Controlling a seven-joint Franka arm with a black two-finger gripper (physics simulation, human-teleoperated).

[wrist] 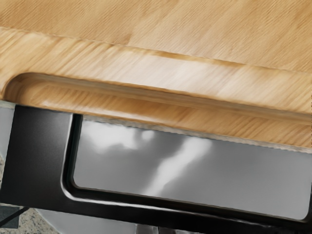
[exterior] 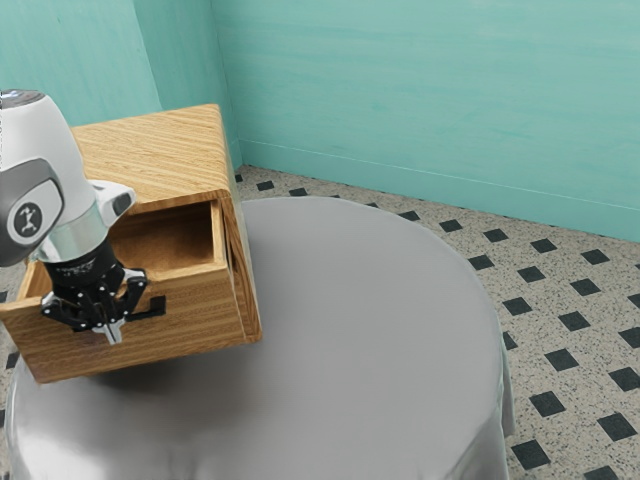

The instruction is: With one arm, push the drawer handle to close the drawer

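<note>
In the exterior view my gripper [exterior: 113,332] hangs in front of the drawer front, fingertips together and pointing down, beside the black handle [exterior: 153,308] and partly covering it. The wooden drawer [exterior: 195,318] is pulled out of its cabinet, its inside showing from above. The wrist view has the black handle [wrist: 39,156] spanning the picture along the drawer's wooden front [wrist: 195,78], with grey tablecloth seen through the handle's opening. Tips of my gripper [wrist: 157,230] show beyond the handle's outer bar. Whether they touch it I cannot tell.
The wooden cabinet [exterior: 160,150] stands on a round table with a grey cloth [exterior: 380,330]. Its side wall is toward the exterior view's right, where the cloth stretches to the table's rounded edge. Behind are a checkered floor and teal walls.
</note>
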